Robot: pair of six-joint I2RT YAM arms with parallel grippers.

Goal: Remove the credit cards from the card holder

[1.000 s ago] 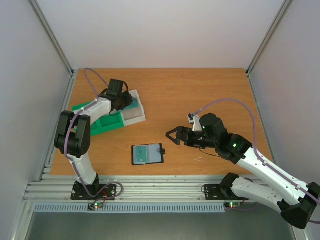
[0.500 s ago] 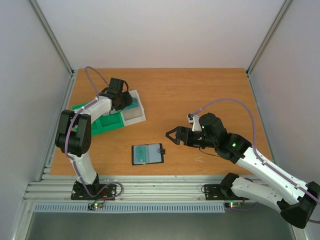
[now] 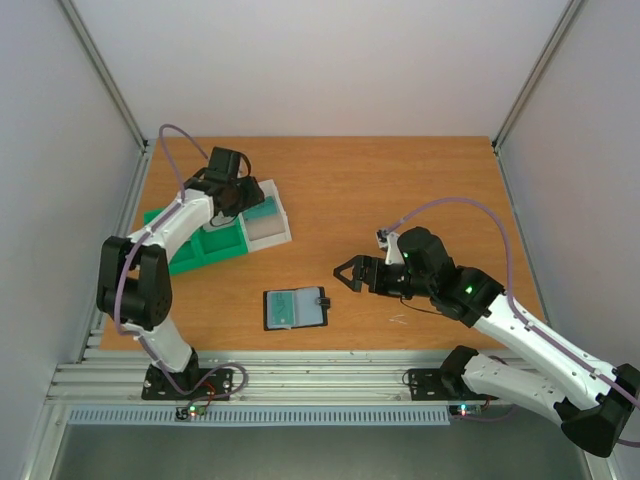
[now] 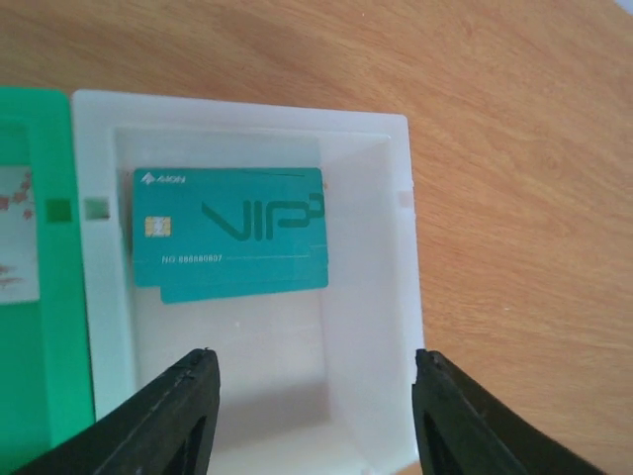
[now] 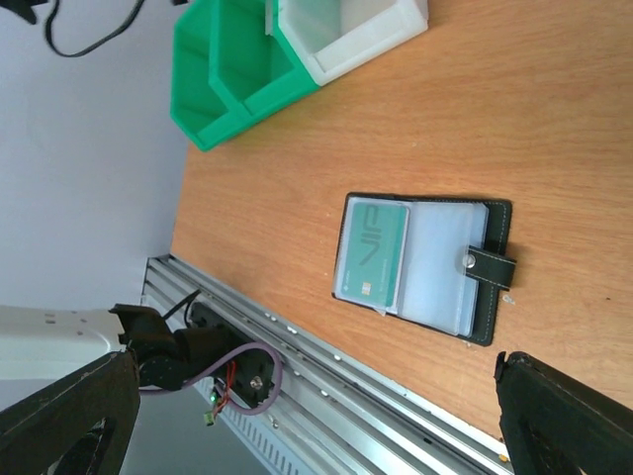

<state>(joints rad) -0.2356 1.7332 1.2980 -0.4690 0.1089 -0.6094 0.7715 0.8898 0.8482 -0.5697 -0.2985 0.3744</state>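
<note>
The black card holder (image 3: 296, 308) lies open on the table, snap tab to the right. In the right wrist view the card holder (image 5: 425, 267) shows a teal card (image 5: 374, 259) in its left pale pocket. My left gripper (image 3: 232, 195) hangs open and empty over the white box; in the left wrist view the left gripper (image 4: 312, 396) has two stacked teal cards (image 4: 232, 237) lying in the box beyond its fingertips. A whitish card with red blotches (image 4: 15, 233) lies in the green tray. My right gripper (image 3: 348, 272) is open and empty, right of the holder and apart from it.
The white plastic box (image 3: 268, 225) stands against the green compartment tray (image 3: 200, 250) at the back left. The box wall (image 4: 376, 297) and the tray (image 4: 30, 327) show in the left wrist view. The metal rail (image 5: 326, 346) runs along the table's near edge.
My left arm has swung its elbow to the left and its gripper has shifted slightly back and left over the box. The right arm and the card holder have barely moved.
</note>
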